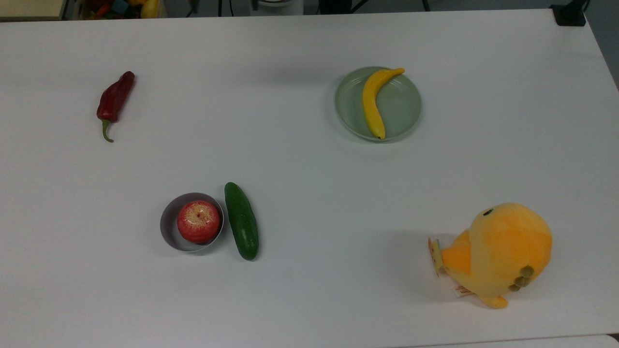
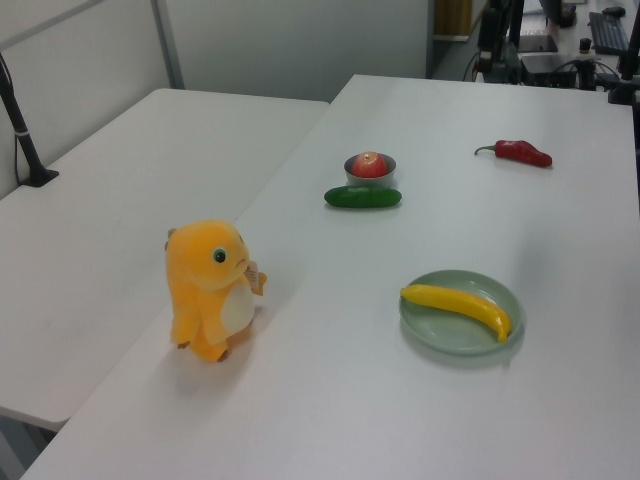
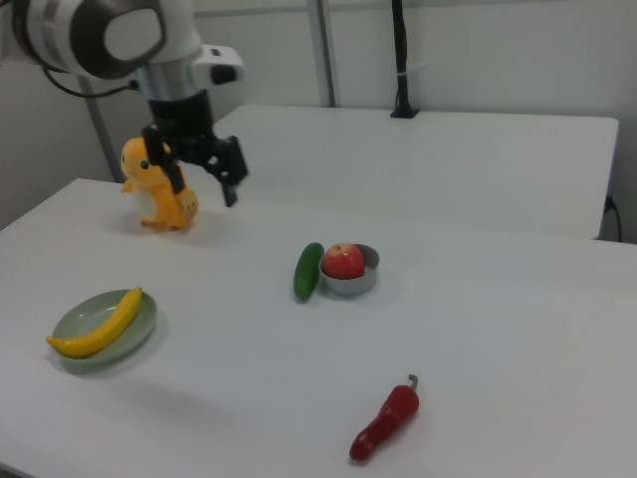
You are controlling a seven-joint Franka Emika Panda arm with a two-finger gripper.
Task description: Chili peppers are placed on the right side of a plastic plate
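Gripper [image 3: 203, 177]: seen in the right view, hanging above the table with its two dark fingers spread wide; it holds nothing and touches nothing.
Chili peppers [image 1: 114, 101]: one dark red, glossy, wrinkled pepper with a curved green stem, lying flat near the table's far-left corner in the top view; in the right view it lies close to the near edge [image 3: 387, 422]; well apart from the plate.
Grey bowl [image 1: 170, 224]: small, round, smooth-walled, toward the near edge in the top view.
Apple [image 1: 198, 221]: red, speckled, round, sitting inside the grey bowl.
Cucumber [image 1: 241, 220]: dark green, smooth, elongated, lying just beside the bowl on the top view's right.
Plastic plate [image 1: 404, 110]: pale green, round, shallow with a raised rim, toward the far edge, right of centre in the top view.
Banana [image 1: 373, 101]: yellow, smooth, curved, lying across the plate, its tip over the far rim.
Plush toy [image 1: 495, 253]: orange, soft, rounded, near the table's near-right corner in the top view.
Table [image 1: 309, 164]: white, flat, matt surface.
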